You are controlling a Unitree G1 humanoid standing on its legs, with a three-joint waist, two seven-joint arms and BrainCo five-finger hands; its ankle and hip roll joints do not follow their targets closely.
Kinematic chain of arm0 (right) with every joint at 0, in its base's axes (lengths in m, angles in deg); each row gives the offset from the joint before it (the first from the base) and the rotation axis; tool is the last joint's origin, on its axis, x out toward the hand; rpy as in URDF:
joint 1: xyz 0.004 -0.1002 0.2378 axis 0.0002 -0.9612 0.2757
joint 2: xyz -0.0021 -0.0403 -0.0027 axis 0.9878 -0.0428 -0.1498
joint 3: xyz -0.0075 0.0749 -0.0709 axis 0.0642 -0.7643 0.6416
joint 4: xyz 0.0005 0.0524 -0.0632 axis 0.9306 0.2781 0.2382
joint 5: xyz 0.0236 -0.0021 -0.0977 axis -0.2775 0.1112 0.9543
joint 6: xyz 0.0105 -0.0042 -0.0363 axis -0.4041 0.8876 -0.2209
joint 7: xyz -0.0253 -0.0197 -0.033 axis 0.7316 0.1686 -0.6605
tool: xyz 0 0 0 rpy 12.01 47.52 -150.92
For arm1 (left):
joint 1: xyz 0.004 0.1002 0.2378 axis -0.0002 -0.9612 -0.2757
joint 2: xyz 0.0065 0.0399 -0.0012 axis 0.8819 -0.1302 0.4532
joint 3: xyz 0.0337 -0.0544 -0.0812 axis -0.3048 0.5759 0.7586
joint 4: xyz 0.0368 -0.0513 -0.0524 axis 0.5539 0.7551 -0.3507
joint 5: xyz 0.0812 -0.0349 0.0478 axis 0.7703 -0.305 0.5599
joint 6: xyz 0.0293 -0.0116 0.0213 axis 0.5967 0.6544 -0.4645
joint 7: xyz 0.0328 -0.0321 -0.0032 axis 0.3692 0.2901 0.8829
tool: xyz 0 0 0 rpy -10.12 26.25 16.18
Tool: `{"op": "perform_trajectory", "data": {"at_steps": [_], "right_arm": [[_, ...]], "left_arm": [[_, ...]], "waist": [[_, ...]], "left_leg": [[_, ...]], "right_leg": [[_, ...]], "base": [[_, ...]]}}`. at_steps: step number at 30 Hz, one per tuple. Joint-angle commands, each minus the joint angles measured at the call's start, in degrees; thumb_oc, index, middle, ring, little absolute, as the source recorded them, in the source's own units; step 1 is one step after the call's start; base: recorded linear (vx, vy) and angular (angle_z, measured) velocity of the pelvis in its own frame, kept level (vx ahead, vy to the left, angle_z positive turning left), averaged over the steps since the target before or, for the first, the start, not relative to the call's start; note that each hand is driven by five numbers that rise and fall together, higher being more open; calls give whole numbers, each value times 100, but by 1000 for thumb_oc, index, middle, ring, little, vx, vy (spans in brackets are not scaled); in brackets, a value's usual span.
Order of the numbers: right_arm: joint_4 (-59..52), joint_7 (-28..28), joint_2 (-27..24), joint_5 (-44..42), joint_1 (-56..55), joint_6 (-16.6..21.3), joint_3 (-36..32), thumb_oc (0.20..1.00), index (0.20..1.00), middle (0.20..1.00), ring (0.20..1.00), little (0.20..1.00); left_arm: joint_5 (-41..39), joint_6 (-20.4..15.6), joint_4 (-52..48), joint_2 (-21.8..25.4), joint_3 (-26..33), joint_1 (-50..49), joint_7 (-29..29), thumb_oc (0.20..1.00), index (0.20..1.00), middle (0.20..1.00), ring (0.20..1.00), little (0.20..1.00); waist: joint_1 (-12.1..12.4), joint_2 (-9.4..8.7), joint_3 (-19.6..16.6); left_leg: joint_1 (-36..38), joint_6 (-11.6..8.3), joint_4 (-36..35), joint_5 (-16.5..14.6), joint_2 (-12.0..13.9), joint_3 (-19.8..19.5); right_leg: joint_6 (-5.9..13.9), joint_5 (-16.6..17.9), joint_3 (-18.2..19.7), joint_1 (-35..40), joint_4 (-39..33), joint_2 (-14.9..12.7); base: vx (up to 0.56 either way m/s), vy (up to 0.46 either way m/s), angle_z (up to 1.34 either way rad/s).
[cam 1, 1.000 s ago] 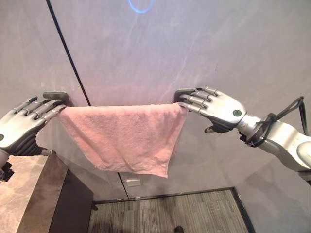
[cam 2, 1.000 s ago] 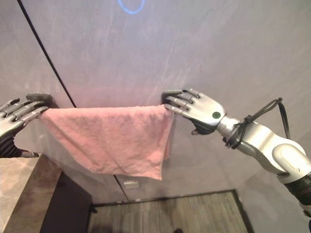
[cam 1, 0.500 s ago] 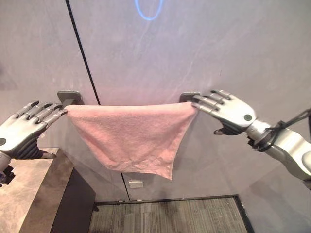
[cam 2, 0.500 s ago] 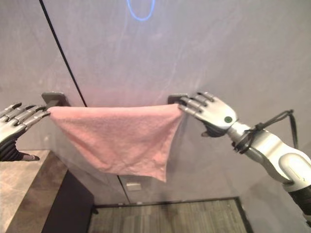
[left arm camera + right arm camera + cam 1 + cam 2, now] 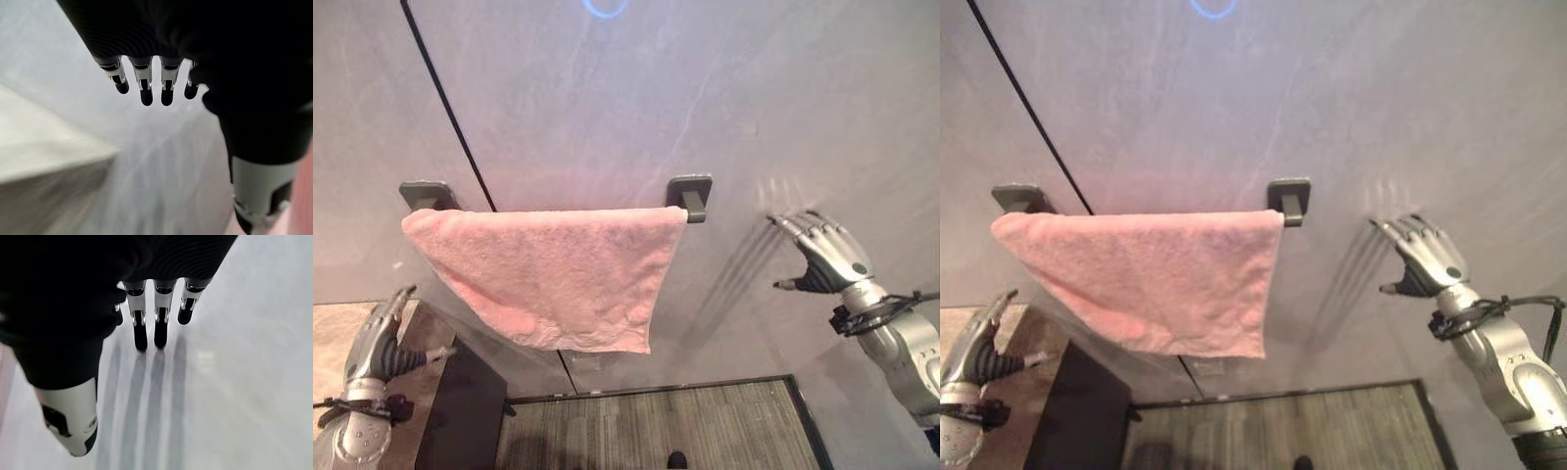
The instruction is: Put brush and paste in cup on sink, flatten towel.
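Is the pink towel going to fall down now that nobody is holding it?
It might not fall, but two things look risky. The pink towel hangs unevenly on the bar, with its bottom edge slanted to one low corner, so it could slowly slide. The right robot hand is open and close to the wall, so a careless swing might bump it. The left robot hand is low by the counter.

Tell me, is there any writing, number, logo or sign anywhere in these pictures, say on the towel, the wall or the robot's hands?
None can be read.
The pink towel on its rail is plain, with no label showing.
The grey wall carries no lettering; a blue ring of light at the top is a glow, not a sign.
A small pale plate low on the wall is too small to tell.
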Motion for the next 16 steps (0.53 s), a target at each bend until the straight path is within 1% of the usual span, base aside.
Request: {"op": "perform_trajectory", "data": {"at_steps": [1,2,3,4,5,6,8,10,11,12,13,14,15,16], "right_arm": [[-215,292,183,-532,501,-26,-104,1000,1000,1000,1000,1000],[-247,240,325,-742,415,-34,-153,1000,1000,1000,1000,1000],[-180,151,785,-1356,128,-34,-147,1000,1000,1000,1000,1000],[-108,68,924,-1541,-18,-40,-165,1000,1000,1000,1000,1000],[-22,-1,1072,-1761,-148,-38,-136,1000,1000,1000,1000,1000],[-27,-9,1067,-1778,-175,-33,-149,1000,1000,1000,1000,1000],[213,-205,1344,-2375,-480,-37,-99,1000,1000,1000,1000,1000],[435,-475,1570,-3060,-801,-56,-12,1000,1000,1000,1000,1000],[687,-543,1737,-3475,-943,-112,112,1000,1000,1000,1000,1000],[1058,-743,1903,-4004,-1096,-156,233,1000,1000,1000,1000,1000],[1309,-796,2023,-4337,-1150,-223,335,1000,1000,1000,1000,1000],[1327,-797,2019,-4349,-1142,-212,339,1000,1000,1000,1000,1000],[1611,-874,2131,-4622,-1171,-272,447,1000,1000,1000,1000,1000],[2189,-1078,2280,-5164,-1130,-417,744,1000,1000,1000,1000,1000]], "left_arm": [[-1005,-317,-215,15,69,309,294,1000,1000,1000,1000,1000],[-1353,-343,-241,-147,-8,306,161,1000,1000,1000,1000,1000],[-2363,-394,-208,-643,-282,296,-186,1000,1000,1000,1000,1000],[-2626,-398,-207,-741,-372,228,-391,1000,1000,1000,1000,1000],[-2790,-331,-175,-861,-512,161,-536,1000,1000,1000,1000,1000],[-2808,-330,-177,-854,-520,147,-552,1000,1000,1000,1000,1000],[-2771,-266,-117,-964,-653,-9,-700,1000,1000,1000,1000,1000],[-3188,-139,192,-1175,-895,-60,-913,1000,1000,1000,1000,1000],[-3362,-51,361,-1267,-1098,-74,-1024,1000,1000,1000,1000,1000],[-3370,32,596,-1307,-1279,-141,-1144,1000,1000,1000,1000,1000],[-3424,126,812,-1360,-1406,-159,-1188,1000,1000,1000,1000,1000],[-3428,117,827,-1357,-1410,-152,-1190,1000,1000,1000,1000,1000],[-3531,176,1055,-1401,-1533,-141,-1240,1000,1000,1000,1000,1000],[-3709,330,1540,-1468,-1723,-116,-1320,1000,1000,1000,1000,1000]], "waist": [[56,-84,-20],[38,-82,-27],[-26,-59,-9],[-39,-63,-14],[-62,-60,3],[-56,-59,-15],[-89,-55,26],[-109,-49,35],[-125,-41,66],[-144,-44,77],[-149,-44,90],[-149,-45,89],[-154,-41,100],[-150,-25,122]], "left_leg": [[51,5,50,-73,110,-221],[53,9,50,-75,108,-220],[94,18,50,-109,112,-220],[51,25,50,-64,107,-220],[39,29,50,-56,107,-214],[36,29,50,-57,107,-217],[10,28,50,-33,110,-220],[-20,24,50,-5,115,-239],[-7,20,50,-17,126,-243],[-57,16,50,23,127,-249],[-65,13,50,33,129,-242],[-65,13,50,32,129,-242],[-70,10,50,44,130,-236],[-39,-1,50,48,139,-232]], "right_leg": [[238,-91,-43,267,97,-326],[231,-90,-42,271,96,-323],[229,-118,-39,307,105,-318],[219,-75,-36,272,96,-321],[217,-70,-36,261,99,-321],[217,-70,-40,260,97,-321],[214,-67,-47,248,99,-317],[210,-65,-84,243,102,-320],[213,-82,-93,261,110,-317],[210,-54,-106,219,109,-322],[210,-47,-109,216,110,-321],[210,-48,-109,217,109,-321],[210,-42,-112,212,110,-320],[209,-50,-119,237,118,-313]], "base": [[0,0,0],[0,0,0],[0,0,0],[-41,-18,3],[-44,-11,5],[-29,-12,4],[-21,-10,-2],[-44,-20,5],[-69,-27,7],[-65,-30,4],[-56,-22,1],[0,0,0],[0,0,0],[-46,-25,1]]}}
